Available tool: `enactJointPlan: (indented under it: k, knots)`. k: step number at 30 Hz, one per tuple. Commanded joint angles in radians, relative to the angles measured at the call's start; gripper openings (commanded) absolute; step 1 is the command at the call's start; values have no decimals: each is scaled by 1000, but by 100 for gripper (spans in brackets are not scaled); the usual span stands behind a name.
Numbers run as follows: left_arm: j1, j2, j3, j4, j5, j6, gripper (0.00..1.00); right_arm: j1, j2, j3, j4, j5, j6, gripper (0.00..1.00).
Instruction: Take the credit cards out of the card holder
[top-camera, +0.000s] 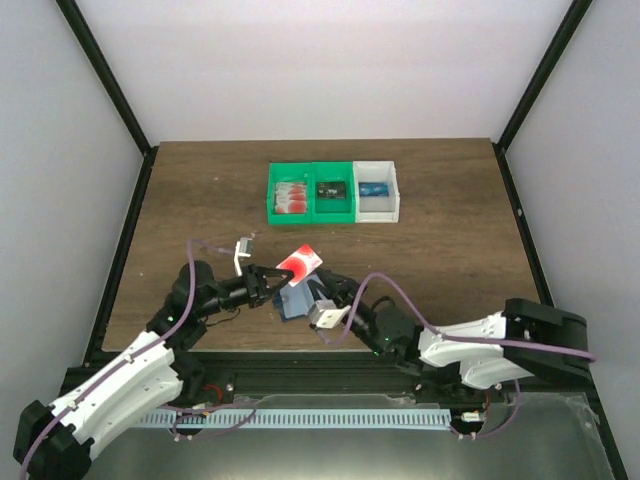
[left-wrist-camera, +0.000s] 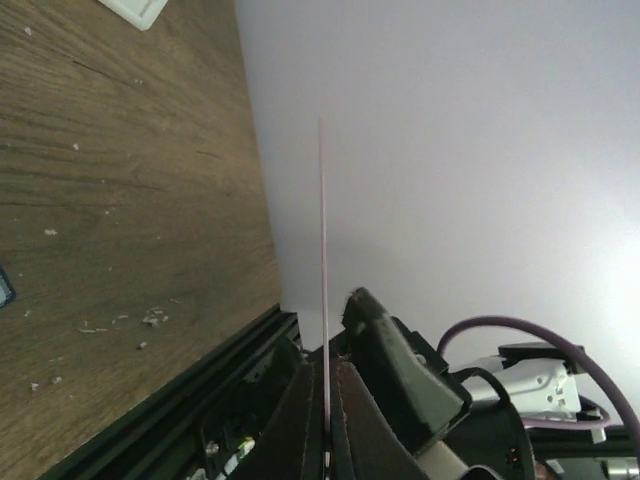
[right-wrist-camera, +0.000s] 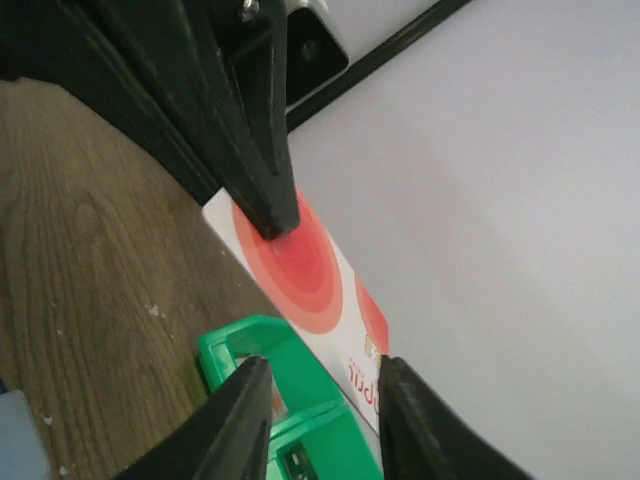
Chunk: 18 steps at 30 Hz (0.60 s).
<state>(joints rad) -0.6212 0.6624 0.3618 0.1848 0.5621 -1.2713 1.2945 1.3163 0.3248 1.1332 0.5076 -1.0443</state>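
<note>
My left gripper (top-camera: 270, 274) is shut on a red-and-white credit card (top-camera: 300, 262) and holds it in the air above the table. In the left wrist view the card (left-wrist-camera: 322, 240) shows edge-on, pinched between the left gripper's pads (left-wrist-camera: 326, 372). The card holder (top-camera: 295, 300), blue-grey, lies on the table just below the card. My right gripper (top-camera: 318, 288) is in the air at the card's free end with its jaws apart and empty. In the right wrist view my right gripper (right-wrist-camera: 320, 378) is open, and past it the card (right-wrist-camera: 312, 272) is pinched by the left fingers (right-wrist-camera: 262, 190).
At the back stands a green bin (top-camera: 311, 216) with red-and-white cards (top-camera: 291, 197) in its left part and a dark card (top-camera: 331, 190) in its right part. A white bin (top-camera: 379, 212) beside it holds a blue card (top-camera: 375, 188). The green bin also shows in the right wrist view (right-wrist-camera: 300, 405).
</note>
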Motion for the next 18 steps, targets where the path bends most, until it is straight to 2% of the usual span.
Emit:
enactJointPlan:
  k: [1,3,6,11,14,18]
  knots:
    - [2,7,13,1,1,149,0,16,-113,-47,-1,-50,189,39]
    - [3,0,8,-7,-3,212,0,16,-205,-15,-193,-64,389,48]
    - [6,-21,-13,23,13,276,0,16,-360,47,-524,-108,642,55]
    - [5,-50,-16,53,88,381,0,-4,-612,141,-904,-185,1014,60]
    - [6,-61,-16,62,67,382,0,-45,-699,150,-1015,-240,1154,60]
    - [5,-70,-46,144,54,363,0,-87,-741,125,-982,-375,1313,59]
